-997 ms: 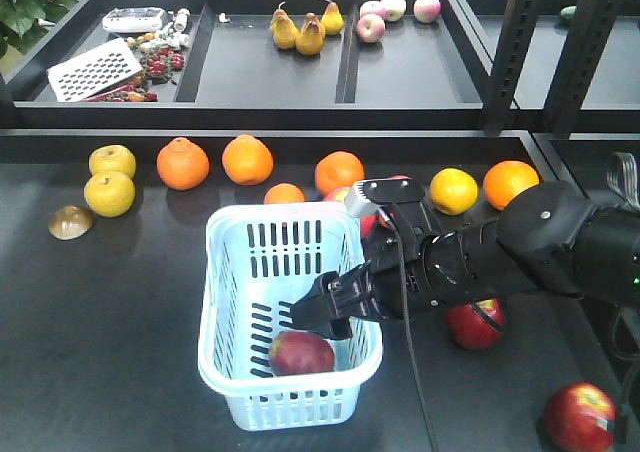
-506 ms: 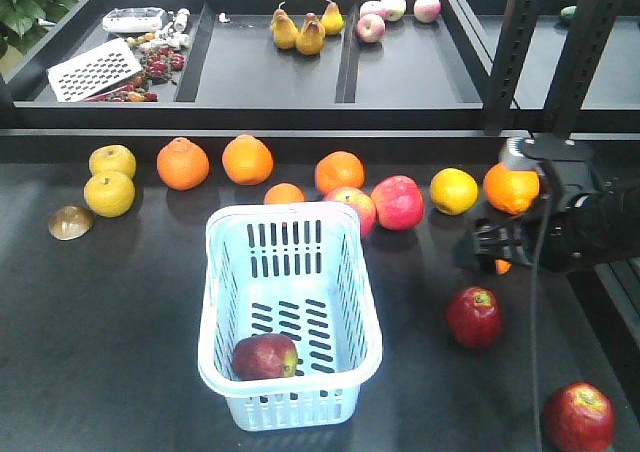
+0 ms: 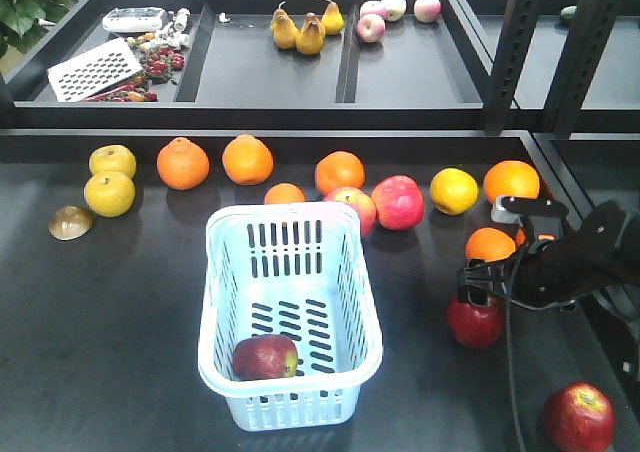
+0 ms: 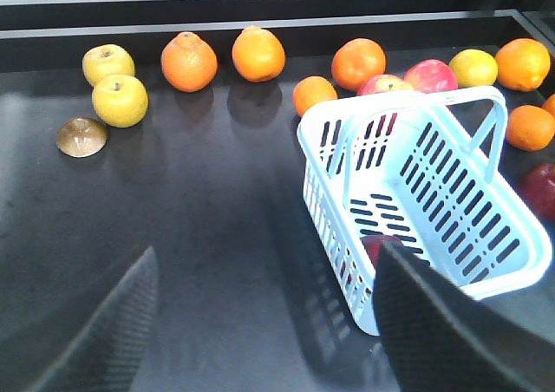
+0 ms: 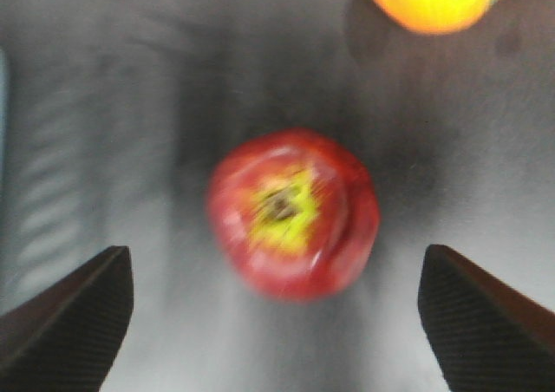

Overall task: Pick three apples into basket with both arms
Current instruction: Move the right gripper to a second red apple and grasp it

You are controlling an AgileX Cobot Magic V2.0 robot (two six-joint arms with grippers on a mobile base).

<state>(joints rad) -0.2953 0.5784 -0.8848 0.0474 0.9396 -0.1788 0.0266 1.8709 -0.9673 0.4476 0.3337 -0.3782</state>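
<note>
Right gripper (image 3: pixel 470 284) dropped over apple (image 3: pixel 475 322); black tabletop (image 3: pixel 110 322).

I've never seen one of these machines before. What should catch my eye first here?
Probably the pale blue basket in the middle of the dark table, with one dark red apple already inside. To its right, the black right gripper hovers open just above another dark red apple. Behind them runs a bright row of oranges.
</note>
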